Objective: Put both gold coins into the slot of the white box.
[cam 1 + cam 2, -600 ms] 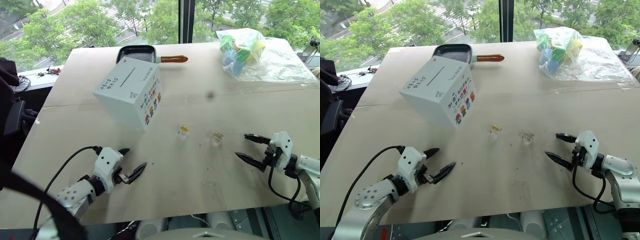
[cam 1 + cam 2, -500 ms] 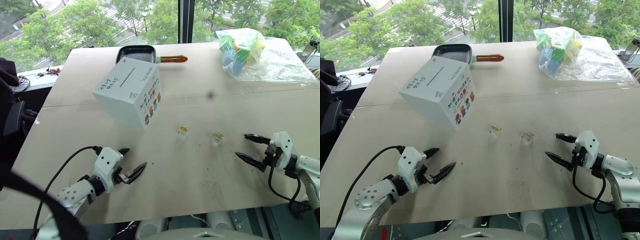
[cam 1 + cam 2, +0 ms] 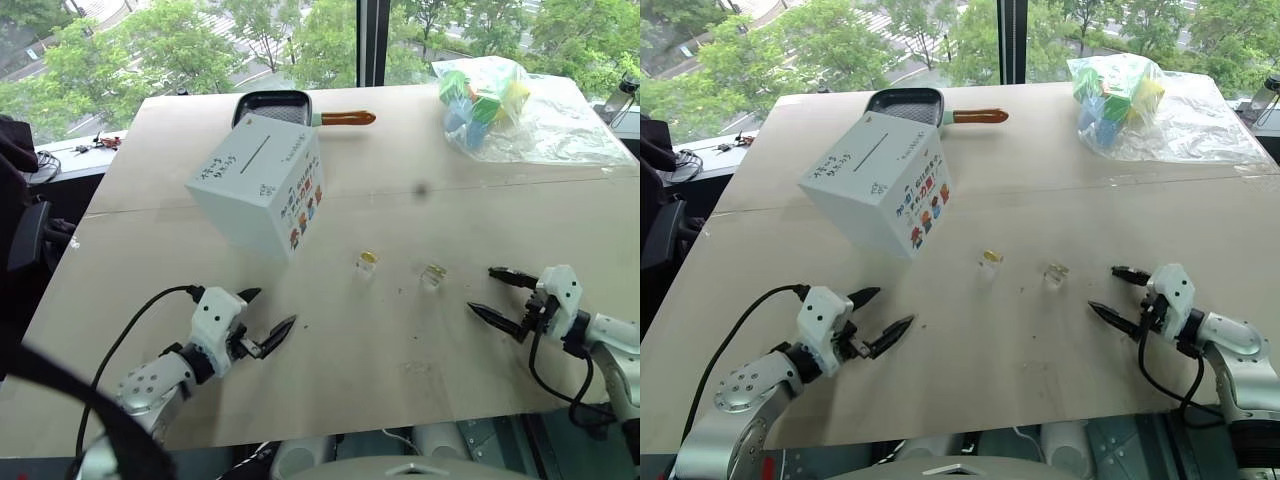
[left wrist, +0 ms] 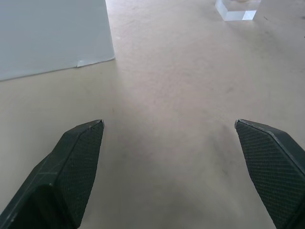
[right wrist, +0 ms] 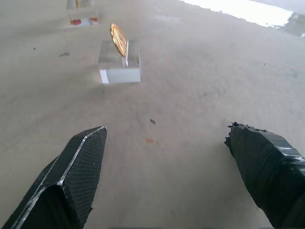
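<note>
Gold coin (image 5: 118,40) ahead of right tool (image 5: 164,143), apart

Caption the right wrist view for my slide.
Open right gripper facing a gold coin upright in a clear block.

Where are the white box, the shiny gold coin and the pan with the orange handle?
white box (image 3: 250,165): left eye view, on its top face beside the slit.
gold coin (image 5: 118,39): right wrist view, on its flat face.
pan (image 3: 272,103): left eye view, on its black inside.
</note>
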Robot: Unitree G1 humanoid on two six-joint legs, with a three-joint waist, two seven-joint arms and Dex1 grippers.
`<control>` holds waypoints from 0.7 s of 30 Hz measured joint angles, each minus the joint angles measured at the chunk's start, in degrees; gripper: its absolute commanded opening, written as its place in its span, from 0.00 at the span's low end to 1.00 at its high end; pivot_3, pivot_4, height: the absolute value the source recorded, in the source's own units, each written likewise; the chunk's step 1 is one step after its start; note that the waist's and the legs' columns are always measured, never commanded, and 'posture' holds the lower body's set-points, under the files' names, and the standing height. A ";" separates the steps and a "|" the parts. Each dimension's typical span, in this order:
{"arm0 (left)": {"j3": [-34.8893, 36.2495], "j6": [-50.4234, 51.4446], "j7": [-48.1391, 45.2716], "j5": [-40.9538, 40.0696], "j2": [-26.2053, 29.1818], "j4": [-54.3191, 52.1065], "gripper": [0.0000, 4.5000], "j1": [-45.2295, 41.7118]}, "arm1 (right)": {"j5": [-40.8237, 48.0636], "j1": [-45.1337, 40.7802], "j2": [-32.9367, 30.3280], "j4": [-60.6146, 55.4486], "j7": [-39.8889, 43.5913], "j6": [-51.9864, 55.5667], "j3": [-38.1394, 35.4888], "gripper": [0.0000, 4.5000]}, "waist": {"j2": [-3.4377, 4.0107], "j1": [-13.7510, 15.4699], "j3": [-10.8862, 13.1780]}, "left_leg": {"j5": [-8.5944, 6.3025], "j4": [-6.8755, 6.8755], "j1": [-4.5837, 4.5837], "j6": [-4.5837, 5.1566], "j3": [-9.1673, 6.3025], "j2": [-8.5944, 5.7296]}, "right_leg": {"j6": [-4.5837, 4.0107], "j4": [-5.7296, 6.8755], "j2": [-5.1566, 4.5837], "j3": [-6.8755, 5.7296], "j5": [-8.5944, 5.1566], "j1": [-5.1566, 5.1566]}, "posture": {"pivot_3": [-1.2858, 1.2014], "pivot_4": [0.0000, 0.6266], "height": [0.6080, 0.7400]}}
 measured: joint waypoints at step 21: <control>-2.03 7.40 -4.61 -9.66 3.43 -7.56 1.00 -6.74 | -2.10 -7.22 6.00 -9.72 -8.73 10.90 9.89 0.10 | 0.01 -0.28 0.01 | 0.03 -0.01 -0.10 -0.06 0.00 -0.03 | 0.00 0.00 0.02 0.01 0.00 -0.15 | 0.52 0.24 0.85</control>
